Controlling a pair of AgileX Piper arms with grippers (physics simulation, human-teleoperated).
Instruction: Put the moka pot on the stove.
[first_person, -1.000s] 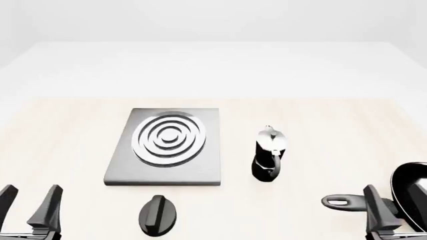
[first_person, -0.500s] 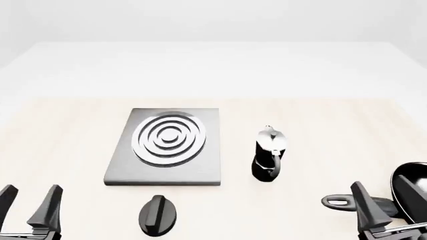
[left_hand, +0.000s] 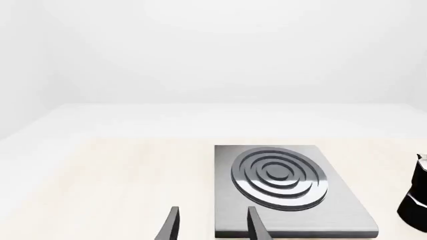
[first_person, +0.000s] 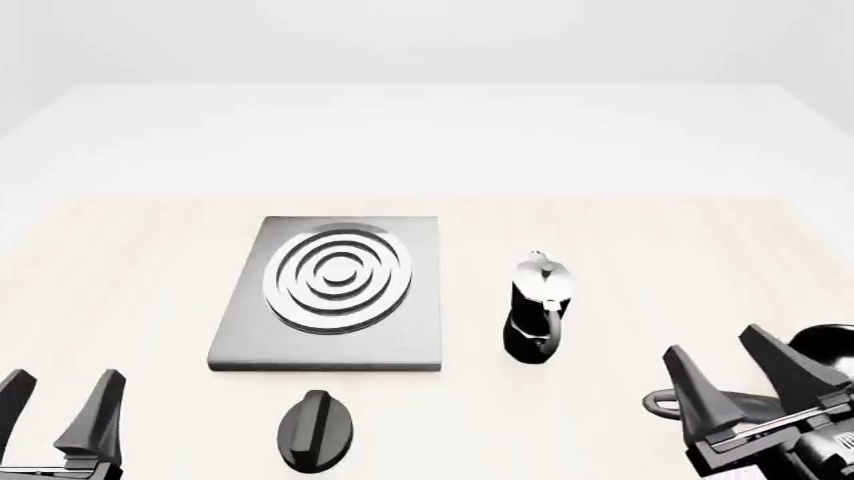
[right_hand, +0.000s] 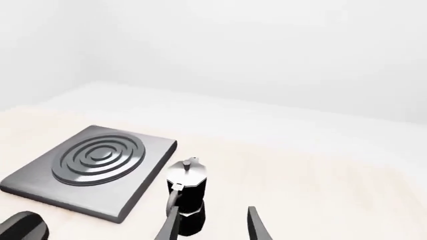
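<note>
Moka pot (first_person: 539, 308): upright on the tabletop (first_person: 134, 270), right of centre, just beside the stove's right edge but not touching it. Silver lid and knob on top, black handle turned toward the near edge. In the right wrist view it stands just past the fingertips, in line with the left one.
Stove (first_person: 334, 295): flat grey plate left of centre, well in from the left edge; silver ring burner sits toward its far end. Nothing rests on it.
Black oval knob (first_person: 316, 430): lies on the tabletop near the near edge, just in front of the stove's near side, apart from it.
Frying pan (first_person: 821, 372): near right corner, long handle pointing left along the near edge; partly hidden behind the right gripper.
Left gripper (first_person: 62, 412): near left corner, fingers spread, nothing between them; stove ahead of it in the left wrist view.
Right gripper (first_person: 738, 370): near right corner, in front of the pan handle, tilted toward the pot; fingers spread wide, holding nothing, well short of the pot.
</note>
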